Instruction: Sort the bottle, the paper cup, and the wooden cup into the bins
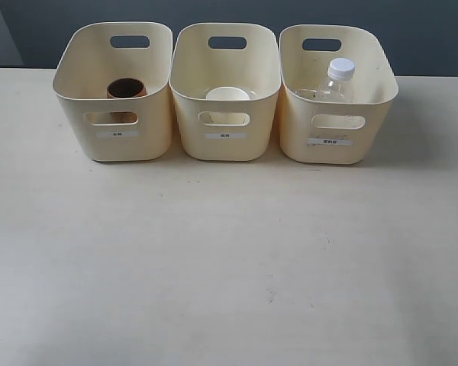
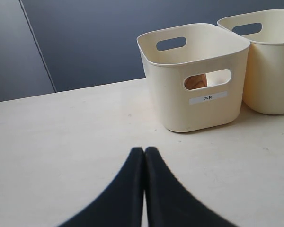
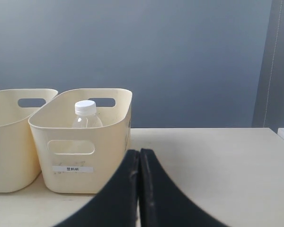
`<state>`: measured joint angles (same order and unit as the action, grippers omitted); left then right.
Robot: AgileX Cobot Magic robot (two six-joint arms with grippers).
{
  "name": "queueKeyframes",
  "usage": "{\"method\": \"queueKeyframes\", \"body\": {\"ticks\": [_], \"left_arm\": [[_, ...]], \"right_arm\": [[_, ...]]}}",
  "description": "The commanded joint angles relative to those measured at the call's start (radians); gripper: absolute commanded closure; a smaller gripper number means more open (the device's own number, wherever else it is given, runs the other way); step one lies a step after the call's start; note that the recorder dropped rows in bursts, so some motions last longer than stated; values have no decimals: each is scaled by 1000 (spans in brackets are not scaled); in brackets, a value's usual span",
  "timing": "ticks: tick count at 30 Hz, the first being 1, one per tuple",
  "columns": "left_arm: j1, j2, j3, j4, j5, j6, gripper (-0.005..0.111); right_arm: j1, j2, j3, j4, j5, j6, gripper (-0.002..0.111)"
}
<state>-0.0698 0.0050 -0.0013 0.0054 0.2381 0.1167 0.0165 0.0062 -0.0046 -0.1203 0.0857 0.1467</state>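
Three cream-yellow bins stand in a row at the back of the table. The left bin (image 1: pixel 76 91) holds the dark brown wooden cup (image 1: pixel 126 88). Inside the middle bin (image 1: pixel 191 99) sits the white paper cup (image 1: pixel 227 94). The clear bottle (image 1: pixel 337 80) with its white cap stands in the right bin (image 1: pixel 382 95). Neither arm shows in the exterior view. My left gripper (image 2: pixel 144 149) is shut and empty, well short of the left bin (image 2: pixel 199 113), where the wooden cup (image 2: pixel 195 82) shows through the handle cutout. My right gripper (image 3: pixel 139 151) is shut and empty, near the right bin (image 3: pixel 80 142) with the bottle (image 3: pixel 86 115).
The pale wooden table (image 1: pixel 229 259) stretches in front of the bins. A dark grey wall (image 1: pixel 427 30) runs behind them. Each bin carries a small white front label (image 1: pixel 225 136).
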Motion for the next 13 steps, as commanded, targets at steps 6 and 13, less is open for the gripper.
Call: {"method": "queueKeyframes", "body": {"ticks": [6, 13], "left_arm": [[-4, -5, 1, 0, 2, -2, 107], [-4, -5, 1, 0, 2, -2, 107]], "right_arm": [[-6, -6, 5, -1, -5, -4, 109], [-6, -6, 5, 15, -7, -4, 109]]}}
